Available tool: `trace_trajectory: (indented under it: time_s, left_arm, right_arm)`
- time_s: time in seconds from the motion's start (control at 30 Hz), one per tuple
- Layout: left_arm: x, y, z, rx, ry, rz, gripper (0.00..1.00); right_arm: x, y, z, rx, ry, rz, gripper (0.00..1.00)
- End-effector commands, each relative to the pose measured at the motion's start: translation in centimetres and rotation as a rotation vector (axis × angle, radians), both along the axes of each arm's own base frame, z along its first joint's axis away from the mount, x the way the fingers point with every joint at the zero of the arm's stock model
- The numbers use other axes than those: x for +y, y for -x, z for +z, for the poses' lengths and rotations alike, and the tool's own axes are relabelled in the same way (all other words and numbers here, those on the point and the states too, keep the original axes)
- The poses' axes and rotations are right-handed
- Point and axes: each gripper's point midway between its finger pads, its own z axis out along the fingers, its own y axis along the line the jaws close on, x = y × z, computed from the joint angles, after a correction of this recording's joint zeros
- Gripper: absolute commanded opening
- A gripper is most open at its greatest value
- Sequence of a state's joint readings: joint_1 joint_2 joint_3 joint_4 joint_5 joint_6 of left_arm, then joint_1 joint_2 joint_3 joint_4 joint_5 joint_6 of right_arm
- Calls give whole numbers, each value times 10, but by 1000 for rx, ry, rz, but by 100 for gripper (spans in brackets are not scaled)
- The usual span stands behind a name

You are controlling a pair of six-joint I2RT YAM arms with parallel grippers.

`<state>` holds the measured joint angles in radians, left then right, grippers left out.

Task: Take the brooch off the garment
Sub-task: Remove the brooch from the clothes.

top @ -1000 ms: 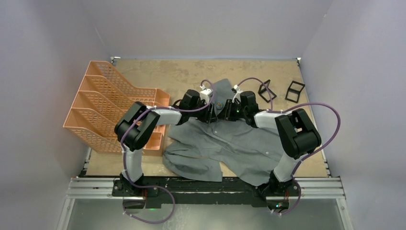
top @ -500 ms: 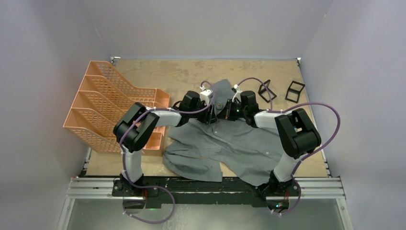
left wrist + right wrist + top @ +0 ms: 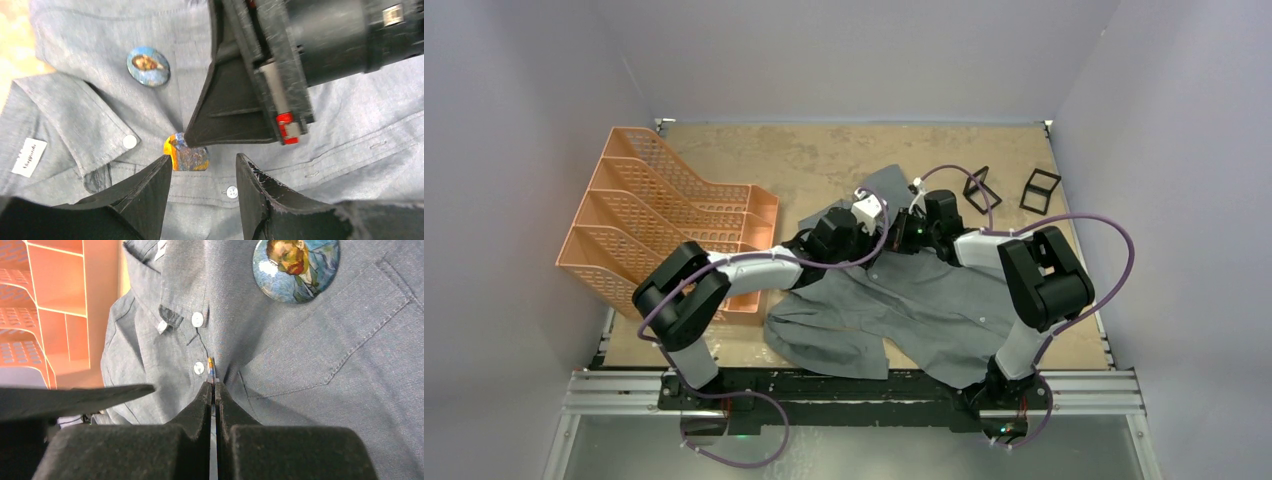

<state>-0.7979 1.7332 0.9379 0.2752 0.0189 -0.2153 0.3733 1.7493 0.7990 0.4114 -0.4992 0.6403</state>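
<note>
The grey garment (image 3: 924,300) lies spread on the table. Two brooches sit near its collar. A portrait brooch (image 3: 148,66) lies flat on the chest, also in the right wrist view (image 3: 296,267). An orange-and-blue brooch (image 3: 189,154) stands edge-up by the button placket. My right gripper (image 3: 213,386) is shut on its rim (image 3: 211,368); in the top view it is at the collar (image 3: 904,232). My left gripper (image 3: 204,160) is open just above the placket, its jaws short of that brooch, not touching it. It sits left of the right gripper (image 3: 866,238).
An orange mesh file rack (image 3: 664,220) stands at the left, close to my left arm's elbow. Two small black frames (image 3: 976,188) (image 3: 1040,188) stand at the back right. A white label (image 3: 29,157) shows inside the collar.
My left arm has dropped its elbow toward the near left, and its gripper has risen and turned, over the placket. The right gripper has stayed put.
</note>
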Motion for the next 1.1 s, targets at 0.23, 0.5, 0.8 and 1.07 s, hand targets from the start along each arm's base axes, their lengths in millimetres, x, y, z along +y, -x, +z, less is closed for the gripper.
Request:
trace_trajectory:
  time_s: [0.23,0.5,0.8,1.07]
  left_arm:
    - [8,-12,15,-219,-135,104,49]
    - [-1,-2,10,-262,-154,88,48]
    - [5,0,7,-292,-165,102,48]
    - [3,-1,1,-298,-161,96,42]
  right_arm:
    - [-1,-12,8,78,41,-85,0]
    - [-5,-18,19,122,92,-143,0]
    - [0,-15,26,172,108,-162,0]
    - [-1,-15,38,145,110,-204,0]
